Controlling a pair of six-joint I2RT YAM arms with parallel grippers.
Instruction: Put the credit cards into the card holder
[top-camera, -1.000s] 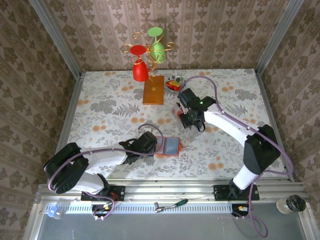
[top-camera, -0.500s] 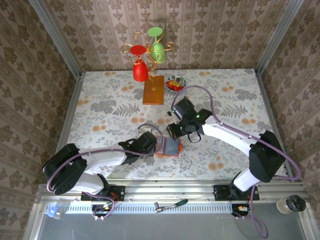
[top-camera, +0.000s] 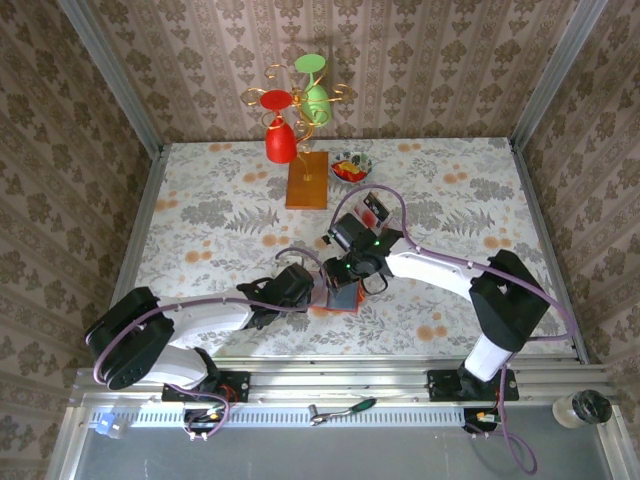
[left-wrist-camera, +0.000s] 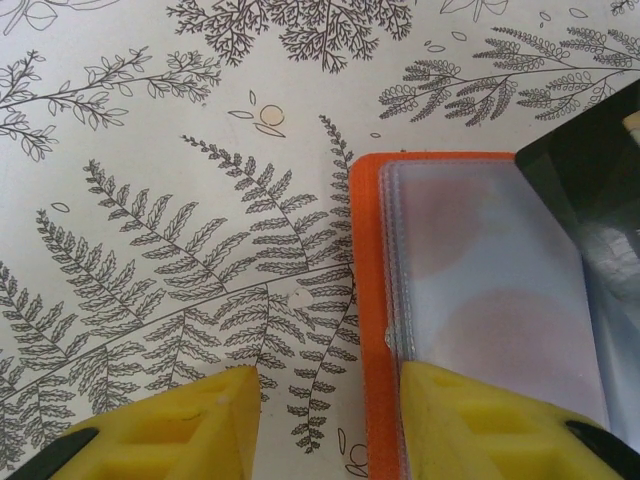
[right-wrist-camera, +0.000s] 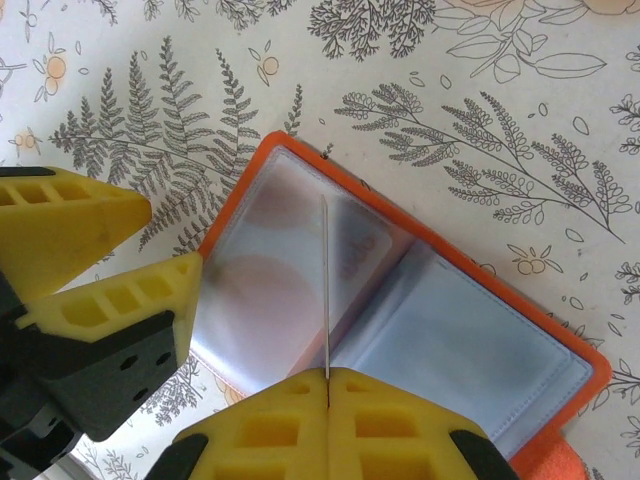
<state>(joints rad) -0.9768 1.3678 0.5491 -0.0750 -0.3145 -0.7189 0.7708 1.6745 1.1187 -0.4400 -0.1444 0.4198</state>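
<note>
The orange card holder lies open on the table, its clear sleeves up. My right gripper is shut on a credit card, seen edge-on as a thin line standing over the holder's fold. My left gripper is open astride the holder's left edge: one fingertip rests on the sleeves, the other on the tablecloth. From above, the right gripper hangs right over the holder, with the left gripper beside it. Another card lies flat on the table behind.
A small bowl with red and yellow things sits at the back, next to a wooden stand hung with red and green glasses. The left gripper's yellow fingers crowd the holder's left side.
My right gripper has swung left and toward the near edge with its card, from behind the holder to directly over it. The left gripper has stayed in place.
</note>
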